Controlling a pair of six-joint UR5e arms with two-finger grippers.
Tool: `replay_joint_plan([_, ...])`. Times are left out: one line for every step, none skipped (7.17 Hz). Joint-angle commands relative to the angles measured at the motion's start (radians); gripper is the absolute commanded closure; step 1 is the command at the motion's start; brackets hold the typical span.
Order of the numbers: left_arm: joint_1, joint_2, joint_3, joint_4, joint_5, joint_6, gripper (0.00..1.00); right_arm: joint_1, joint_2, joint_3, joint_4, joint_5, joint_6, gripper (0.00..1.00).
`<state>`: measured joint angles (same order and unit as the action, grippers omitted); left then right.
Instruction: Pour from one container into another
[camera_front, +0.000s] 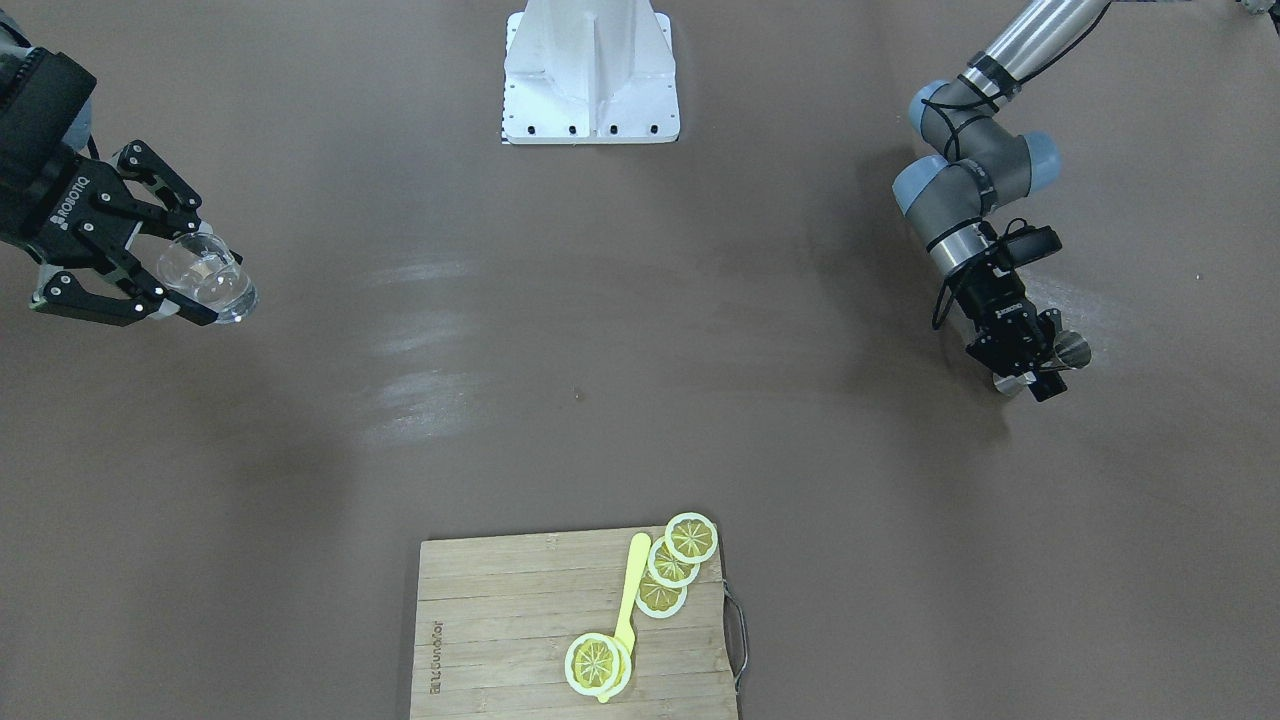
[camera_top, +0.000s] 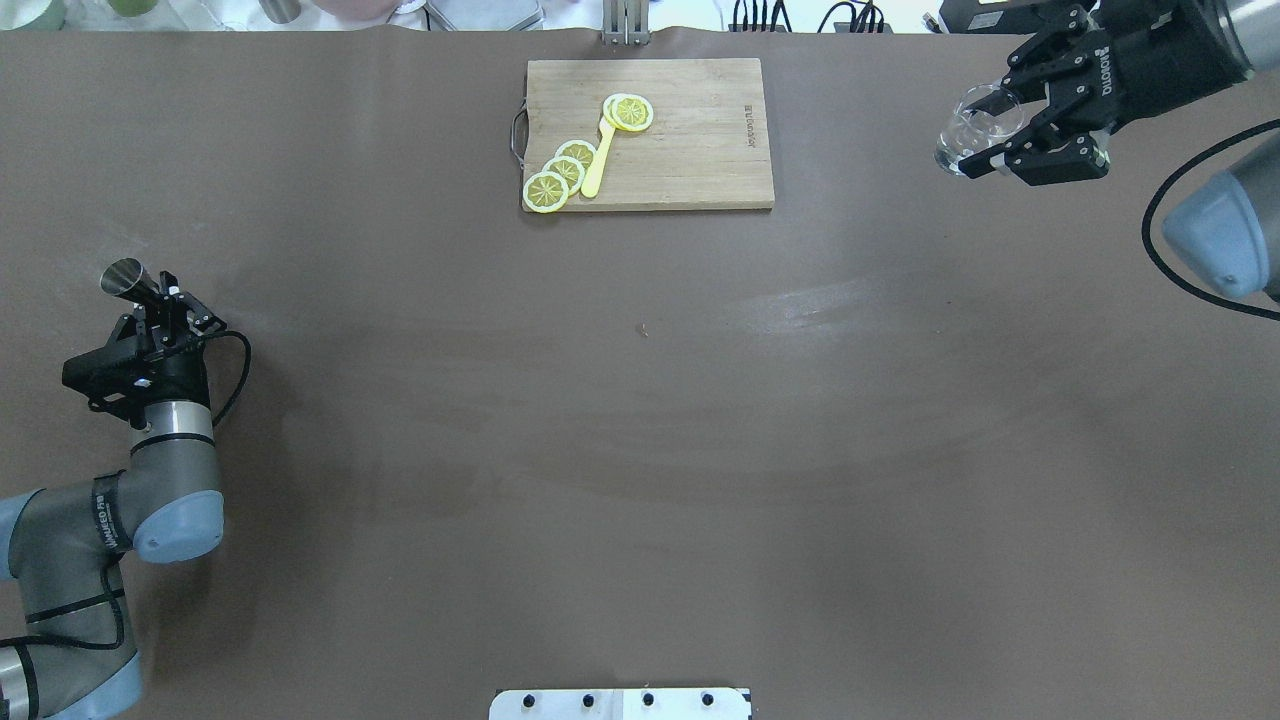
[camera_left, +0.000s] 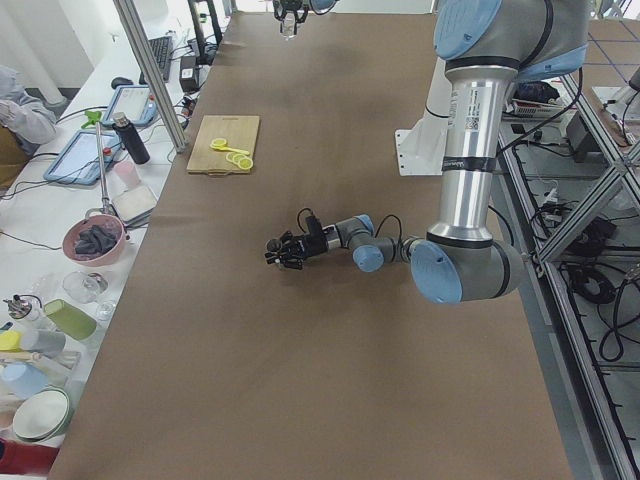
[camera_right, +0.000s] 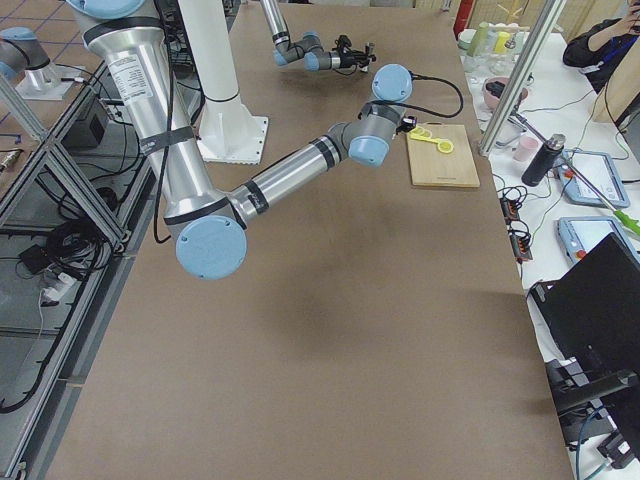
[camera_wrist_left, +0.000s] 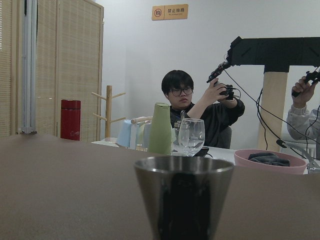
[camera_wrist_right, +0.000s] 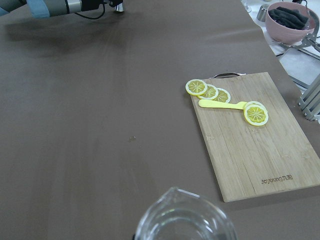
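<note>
Brown table (camera_front: 640, 400), glass cup (camera_front: 225, 290) in right end effector (camera_front: 205, 277), jigger (camera_front: 1072, 350) gripped

One each of cup (camera_front: 205, 278), jigger (camera_front: 1070, 350), board (camera_front: 500, 620), spoon (camera_front: 632, 580); five lemon slices (camera_front: 691, 537).

Robot lab: aluminium framing (camera_left: 153, 75), operators' bench (camera_left: 40, 225)

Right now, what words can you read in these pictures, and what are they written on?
"ROBOTIQ": on the right gripper.
"Joyoung": on the cutting board; the characters after it are too small to read.
"禁止拍照": on the orange wall sign.
The left arm's sticker: too small to read.
</note>
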<state>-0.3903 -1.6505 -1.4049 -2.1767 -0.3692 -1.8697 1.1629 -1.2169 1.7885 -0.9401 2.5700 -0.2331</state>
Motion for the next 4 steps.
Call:
replay_joint_plan([0.001,-0.003,-0.022,0.000,-0.001,0.095,1.00,-0.006,0.000,0.002,-0.011,-0.002,0.000,1.00])
replay_joint_plan([0.001,-0.026,-0.035,-0.006,-0.001,0.276,1.00,-0.006,0.002,0.000,-0.011,-0.002,0.000,1.00])
replay_joint_plan([0.001,-0.066,-0.060,-0.012,-0.008,0.350,1.00,-0.009,0.005,0.000,-0.011,-0.005,0.000,1.00])
replay_joint_plan([0.001,-0.109,-0.074,-0.012,-0.005,0.356,1.00,-0.009,0.008,0.000,-0.013,-0.007,0.000,1.00])
